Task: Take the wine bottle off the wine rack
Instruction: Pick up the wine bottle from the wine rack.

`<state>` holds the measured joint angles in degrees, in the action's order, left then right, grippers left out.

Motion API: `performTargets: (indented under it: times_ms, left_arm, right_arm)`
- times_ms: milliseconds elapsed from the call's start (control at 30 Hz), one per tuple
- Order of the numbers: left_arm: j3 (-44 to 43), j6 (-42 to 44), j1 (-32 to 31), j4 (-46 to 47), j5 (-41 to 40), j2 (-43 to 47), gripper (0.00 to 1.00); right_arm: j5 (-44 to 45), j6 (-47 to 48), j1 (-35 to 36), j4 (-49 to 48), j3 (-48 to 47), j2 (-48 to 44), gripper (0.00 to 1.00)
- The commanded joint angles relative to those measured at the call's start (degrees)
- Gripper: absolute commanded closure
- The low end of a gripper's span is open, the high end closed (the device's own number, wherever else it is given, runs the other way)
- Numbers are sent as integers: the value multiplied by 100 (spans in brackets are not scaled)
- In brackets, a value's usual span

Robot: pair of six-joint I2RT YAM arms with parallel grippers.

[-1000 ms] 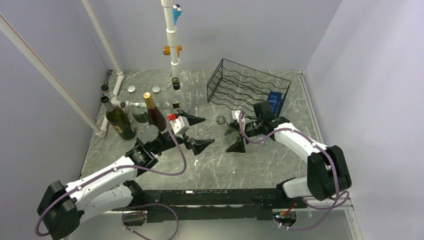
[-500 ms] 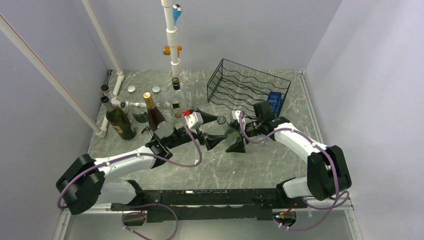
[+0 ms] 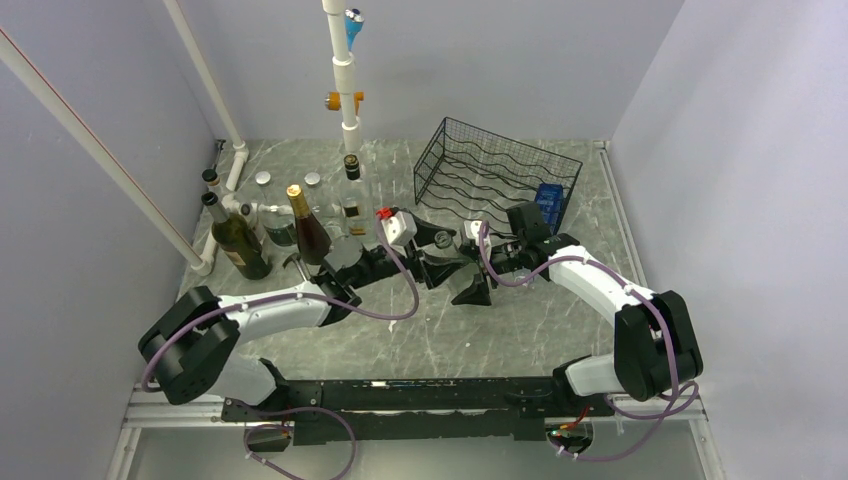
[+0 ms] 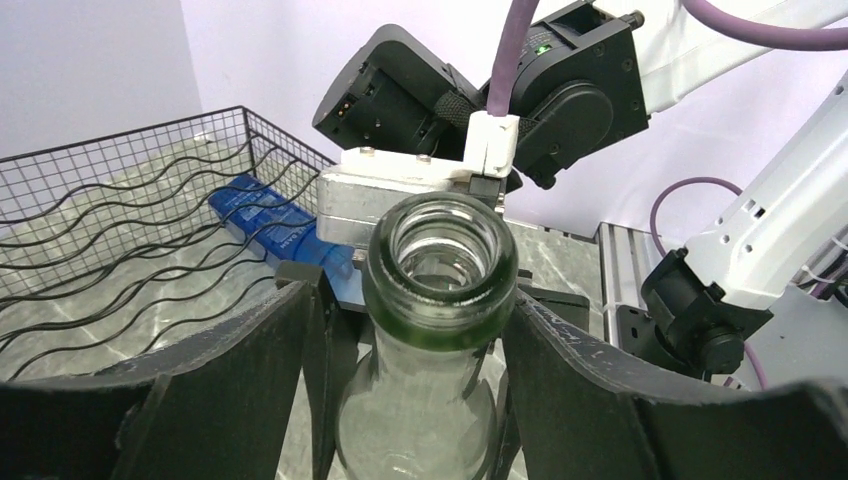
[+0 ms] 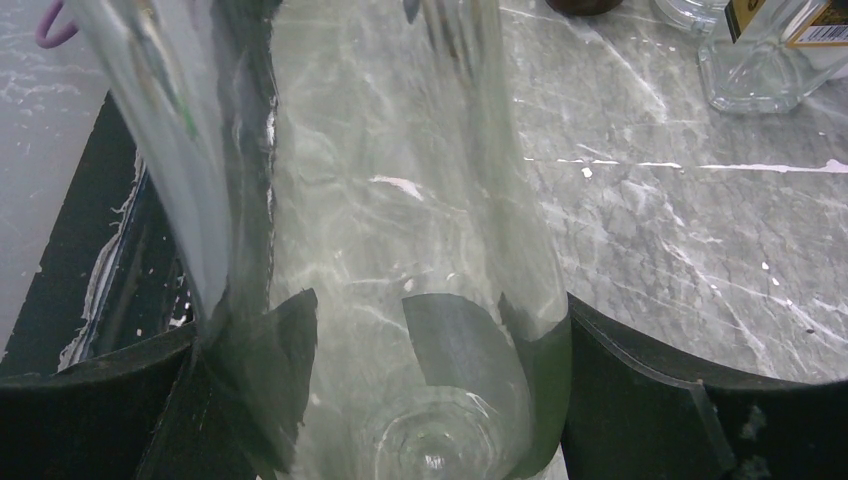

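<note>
Left end effector (image 4: 410,305) straddles the neck of the wine bottle (image 4: 440,255), jaws apart. The right end effector (image 5: 400,390) clamps its body, tilted just in front of the wine rack (image 3: 500,170). Close squarely below the lip before the right releases.

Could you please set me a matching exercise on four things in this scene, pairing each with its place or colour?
Things:
1. clear bottle
2. wine rack
3. gold-topped bottle
4. blue item

Descriptions:
A. black wire, at the back right of the table
B. at the rack's right end
C. upright at the table's left side
D. between the jaws of the left gripper

Pairs: 1-D, 2-A, 3-C, 4-B.
</note>
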<state>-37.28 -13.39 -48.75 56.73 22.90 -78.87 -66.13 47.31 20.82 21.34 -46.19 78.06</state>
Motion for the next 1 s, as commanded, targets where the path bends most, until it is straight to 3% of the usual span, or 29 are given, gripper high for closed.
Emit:
performTargets:
  times_ms: [0,100,200,300,400,533,733,867,967]
  left_arm:
    - [-268,-229,-70,472,211,-120,28]
    - [-316,-245,-71,426,270,-153,37]
    - [-377,-246,-65,332,373,-159,51]
    - [-435,-252,-71,219,450,-155,72]
    - [-471,-253,-71,81,466,-111,100]
    - [-534,-215,-72,-226,496,41,100]
    - [-704,-115,-70,-853,273,453,100]
    - [-757,-16,-62,-1092,140,752,100]
    - [-797,97,-58,-1327,34,973,100]
  right_arm:
    - [-752,37,-32,-394,-186,-124,99]
    - [-752,10,-34,-424,-175,-122,98]
    - [-752,-31,-38,-453,-171,-123,98]
    - [-757,-76,-47,-488,-162,-133,97]
    - [-752,-156,-56,-570,-140,-146,95]
    - [-773,-265,-74,-659,-102,-167,76]
    - [-878,-301,-78,-599,-115,-288,21]
    - [-933,-367,-86,-593,-104,-392,2]
    - [-1003,-355,-133,-479,-162,-450,0]
